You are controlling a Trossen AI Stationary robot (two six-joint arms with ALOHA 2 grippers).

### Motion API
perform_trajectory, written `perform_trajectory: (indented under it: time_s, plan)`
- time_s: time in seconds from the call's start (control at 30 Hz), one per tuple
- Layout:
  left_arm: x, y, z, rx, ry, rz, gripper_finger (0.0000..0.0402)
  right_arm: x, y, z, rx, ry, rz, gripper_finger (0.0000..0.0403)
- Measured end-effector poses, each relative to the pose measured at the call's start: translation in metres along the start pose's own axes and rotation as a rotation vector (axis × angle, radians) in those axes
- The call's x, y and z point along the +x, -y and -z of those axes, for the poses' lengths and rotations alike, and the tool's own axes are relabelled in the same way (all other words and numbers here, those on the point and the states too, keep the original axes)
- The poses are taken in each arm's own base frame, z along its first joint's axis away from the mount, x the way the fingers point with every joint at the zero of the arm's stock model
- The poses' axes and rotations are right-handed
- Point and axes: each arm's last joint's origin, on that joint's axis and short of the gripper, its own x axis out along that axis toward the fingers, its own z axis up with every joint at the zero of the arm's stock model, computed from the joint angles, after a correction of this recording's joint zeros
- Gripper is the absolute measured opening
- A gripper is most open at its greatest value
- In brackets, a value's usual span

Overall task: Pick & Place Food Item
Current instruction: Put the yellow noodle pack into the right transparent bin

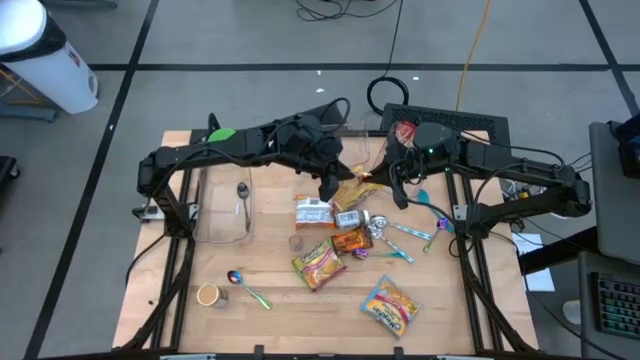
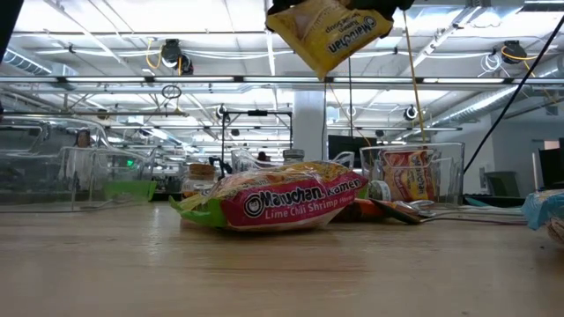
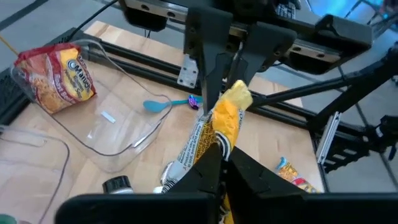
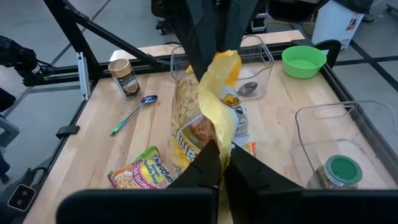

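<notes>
Currently both arms meet over the middle of the far half of the wooden surface (image 1: 270,310), and they share one load: a yellow ramen packet (image 1: 352,190) held up in the air between them. The left gripper (image 3: 219,144) has its jaws pressed together on one end of the packet, and the right gripper (image 4: 219,152) pinches the same end right beside it. Held by both at its top end, the soft packet hangs down below them, which looks like a handover or a two-armed carry; which arm will keep it cannot be told.

From the level camera the packet hangs well above the surface, tilted, clear of everything below. It is a flat, crinkled plastic bag, bright yellow with dark lettering and a picture of noodles; the pale noodle block shows through one side. Its gripped end is bunched into folds.

Beneath it lie other food packets, among them a pink and green lime chili shrimp ramen packet (image 2: 286,201) nearer the front. A clear container (image 1: 380,142) stands at the far edge just beside the grippers, with a red and yellow bag (image 3: 57,76) already inside. That may be where the yellow packet belongs.
</notes>
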Motion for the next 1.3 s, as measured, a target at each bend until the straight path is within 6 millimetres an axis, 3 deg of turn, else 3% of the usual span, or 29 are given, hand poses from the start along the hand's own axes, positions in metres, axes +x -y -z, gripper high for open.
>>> perform_trajectory:
  time_s: [0.43, 0.63, 1.03, 1.3]
  plan:
    - [-0.006, -0.019, -0.01, -0.044, 0.049, 0.022, 0.0153, -0.001, 0.002, 0.003, -0.002, -0.028, 0.013, 0.0]
    - [-0.027, -0.024, -0.022, -0.051, 0.12, 0.065, 0.0193, -0.009, 0.006, 0.008, 0.022, -0.069, 0.035, 0.0]
    - [-0.088, -0.037, -0.033, -0.001, 0.178, -0.006, 0.0192, -0.044, 0.013, -0.005, 0.04, -0.091, 0.152, 0.0]
    - [-0.099, -0.047, -0.028, -0.025, 0.118, -0.053, 0.0189, -0.067, 0.031, -0.021, 0.069, -0.124, 0.27, 0.0]
